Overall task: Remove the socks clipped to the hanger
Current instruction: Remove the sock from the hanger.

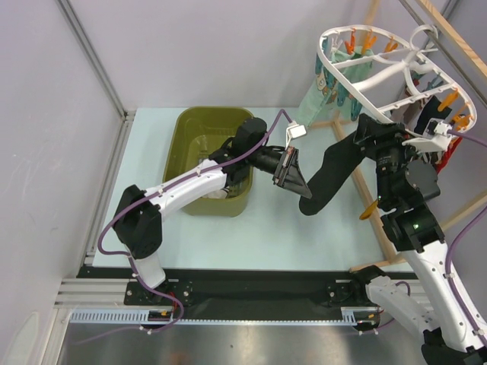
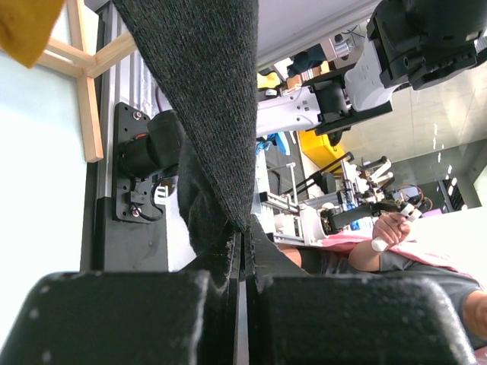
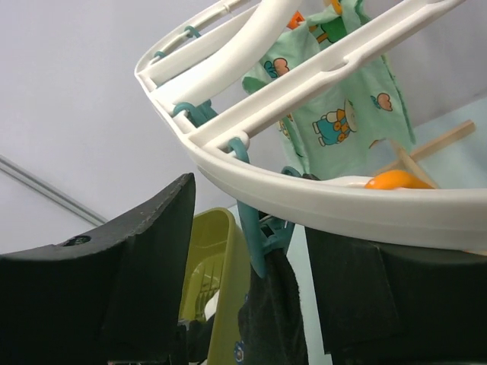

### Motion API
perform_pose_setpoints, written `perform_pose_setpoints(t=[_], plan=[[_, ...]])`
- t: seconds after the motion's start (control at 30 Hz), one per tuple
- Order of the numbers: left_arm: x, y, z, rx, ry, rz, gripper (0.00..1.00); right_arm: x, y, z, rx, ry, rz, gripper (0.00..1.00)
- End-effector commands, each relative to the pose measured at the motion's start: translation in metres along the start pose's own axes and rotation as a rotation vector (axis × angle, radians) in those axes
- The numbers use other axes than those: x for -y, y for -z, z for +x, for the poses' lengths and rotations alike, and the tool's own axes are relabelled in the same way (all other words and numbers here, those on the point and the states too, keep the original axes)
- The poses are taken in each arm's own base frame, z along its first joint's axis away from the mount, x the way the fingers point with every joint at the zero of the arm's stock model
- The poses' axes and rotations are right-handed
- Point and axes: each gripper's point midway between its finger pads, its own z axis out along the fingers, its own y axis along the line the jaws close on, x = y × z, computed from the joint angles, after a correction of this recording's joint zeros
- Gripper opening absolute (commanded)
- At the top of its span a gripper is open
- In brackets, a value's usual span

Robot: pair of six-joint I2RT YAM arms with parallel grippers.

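Observation:
The white oval hanger (image 1: pixel 380 72) hangs at the back right. A pale mint bear-print sock (image 1: pixel 327 91) is clipped at its far side. A black sock (image 1: pixel 335 163) stretches from a teal peg under the ring down to the left. My left gripper (image 1: pixel 293 173) is shut on the sock's lower end; in the left wrist view (image 2: pixel 245 251) the black sock (image 2: pixel 205 99) is pinched between the jaws. My right gripper (image 3: pixel 251 289) is open, with its jaws on either side of the teal peg (image 3: pixel 262 243) that holds the black sock (image 3: pixel 278 319) under the ring (image 3: pixel 304 198).
The olive-green tub (image 1: pixel 209 160) stands left of centre, under my left arm, with something pale inside. The light wooden rack (image 1: pixel 358 114) frames the hanger. Red and mustard fabric (image 1: pixel 449 148) hangs at the hanger's right side. The end of a hanging mustard fabric item is near my right arm.

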Motion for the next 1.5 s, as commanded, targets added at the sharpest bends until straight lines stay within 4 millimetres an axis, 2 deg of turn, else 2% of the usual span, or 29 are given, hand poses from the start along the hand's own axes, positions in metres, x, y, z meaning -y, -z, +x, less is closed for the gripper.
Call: perform_pose_setpoints(t=[0.0, 0.37, 0.47, 0.57, 0.63, 0.7, 0.77, 0.8, 0.87, 1.03, 1.13, 1.23, 1.27, 1.37, 1.47], plan=[[0.03, 0.009, -0.007, 0.004, -0.077, 0.051, 0.0, -0.014, 0.0, -0.015, 0.033, -0.061, -0.069, 0.63], [0.044, 0.013, -0.006, -0.013, -0.058, 0.124, 0.0, -0.015, -0.001, -0.016, -0.003, -0.051, -0.137, 0.67], [0.042, 0.014, -0.006, -0.012, -0.046, 0.127, 0.0, -0.018, 0.001, -0.017, -0.01, -0.045, -0.168, 0.62], [0.041, 0.016, -0.006, -0.009, -0.03, 0.141, 0.0, -0.022, 0.003, -0.018, -0.012, -0.044, -0.193, 0.54], [0.039, 0.019, -0.006, -0.004, -0.024, 0.148, 0.0, -0.021, 0.005, -0.019, -0.006, -0.041, -0.193, 0.45], [0.038, 0.02, -0.007, -0.001, -0.02, 0.152, 0.0, -0.022, 0.007, -0.021, 0.005, -0.04, -0.204, 0.43], [0.036, 0.021, -0.008, -0.001, -0.02, 0.154, 0.0, -0.022, 0.008, -0.019, 0.001, -0.036, -0.212, 0.45], [0.036, 0.021, -0.007, -0.005, -0.015, 0.157, 0.0, -0.023, 0.008, -0.02, 0.0, -0.03, -0.217, 0.53], [0.037, 0.021, -0.008, -0.004, -0.006, 0.161, 0.0, -0.024, 0.008, -0.019, -0.004, -0.031, -0.226, 0.61], [0.036, 0.021, -0.009, -0.009, 0.01, 0.179, 0.0, -0.023, 0.008, -0.02, -0.002, -0.037, -0.231, 0.63], [0.037, 0.023, -0.01, -0.005, 0.011, 0.192, 0.0, -0.022, 0.008, -0.02, -0.001, -0.038, -0.228, 0.59], [0.038, 0.023, -0.009, -0.006, 0.016, 0.206, 0.0, -0.02, 0.007, -0.021, 0.001, -0.04, -0.222, 0.47], [0.038, 0.023, -0.008, -0.006, 0.016, 0.208, 0.0, -0.019, 0.007, -0.023, 0.006, -0.039, -0.218, 0.4], [0.039, 0.023, -0.008, -0.006, 0.017, 0.217, 0.0, -0.019, 0.008, -0.026, 0.014, -0.045, -0.223, 0.26], [0.04, 0.023, -0.009, -0.004, 0.017, 0.218, 0.0, -0.02, 0.01, -0.029, 0.019, -0.042, -0.226, 0.18]])
